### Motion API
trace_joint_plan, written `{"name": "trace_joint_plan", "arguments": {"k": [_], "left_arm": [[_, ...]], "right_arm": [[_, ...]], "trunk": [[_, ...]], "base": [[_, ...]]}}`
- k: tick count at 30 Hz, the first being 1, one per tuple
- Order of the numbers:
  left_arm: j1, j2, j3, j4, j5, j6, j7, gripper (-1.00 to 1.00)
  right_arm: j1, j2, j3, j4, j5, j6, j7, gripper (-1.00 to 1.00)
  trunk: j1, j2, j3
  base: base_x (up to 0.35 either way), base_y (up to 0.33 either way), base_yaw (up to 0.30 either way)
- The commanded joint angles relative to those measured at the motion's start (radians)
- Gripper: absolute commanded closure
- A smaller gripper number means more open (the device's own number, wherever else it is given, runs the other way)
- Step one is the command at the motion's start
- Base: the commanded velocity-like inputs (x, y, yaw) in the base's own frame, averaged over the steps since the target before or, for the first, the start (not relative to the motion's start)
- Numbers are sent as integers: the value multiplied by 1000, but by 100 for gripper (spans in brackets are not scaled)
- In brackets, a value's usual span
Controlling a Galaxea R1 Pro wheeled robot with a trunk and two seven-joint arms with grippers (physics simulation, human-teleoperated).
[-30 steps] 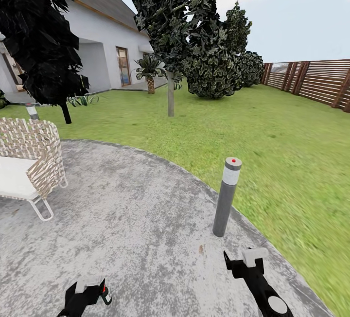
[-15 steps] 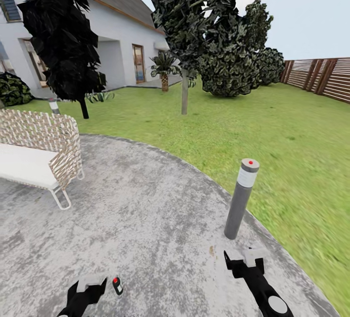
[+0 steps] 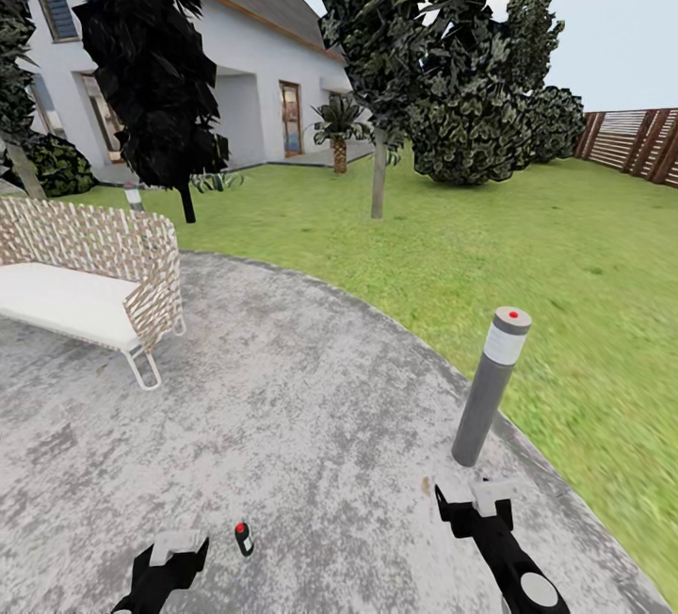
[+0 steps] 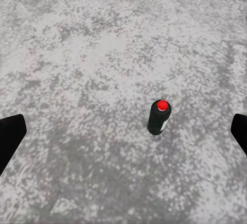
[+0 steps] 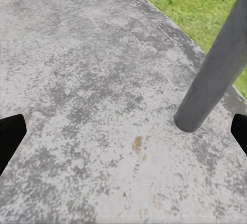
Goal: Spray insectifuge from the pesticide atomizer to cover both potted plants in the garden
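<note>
Atomizer placement is the point of interest: the pesticide atomizer point(image 3: 244, 538) is standing upright on the round grey stone patio point(image 3: 311, 388), red cap uppermost, resting free of any grip. The left gripper point(image 3: 174, 553) is hovering high over the paving, well above the bottle, its fingers spread wide and holding nothing; in the left wrist view the bottle point(image 4: 159, 117) is sitting between the two dark fingertips at the frame edges, nearer one than the other, and apart from both. That wide spread appears set to straddle the slim body once the arm comes down, so the step in hand looks like the approach before the pick. The right gripper point(image 3: 476, 501) is likewise open and empty, parked near the base of the grey bollard light point(image 3: 490, 388) at the patio edge, probably to stay clear of the working arm. Beyond the lawn point(image 3: 490, 237), one of the potted plants point(image 3: 218, 182) is showing as a low rosette near the house point(image 3: 245, 58), well apart from the bottle; spraying is not yet begun. A woven bench point(image 3: 89, 280) is standing to the left.
</note>
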Motion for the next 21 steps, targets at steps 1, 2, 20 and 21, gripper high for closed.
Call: {"name": "trace_joint_plan", "arguments": {"k": [1, 2, 20, 21], "left_arm": [[-4, -1, 7, 0, -1, -1, -4, -100], [-11, 0, 7, -3, -1, 0, -4, -100], [-80, 2, 2, 11, -4, 86, -4, -100], [-80, 2, 2, 11, -4, 86, -4, -100]], "right_arm": [[0, -2, -4, -1, 13, 6, 7, -100], [0, -4, -4, -20, 13, 7, 7, -100], [0, -1, 2, -188, 12, 60, 9, -100], [0, -1, 3, -187, 12, 61, 9, -100]], "trunk": [[4, -8, -4], [8, -15, -7], [77, -141, -64], [80, -148, -67]], "base": [[0, 0, 2], [0, 0, 0], [0, 0, 0], [0, 0, 0]]}}
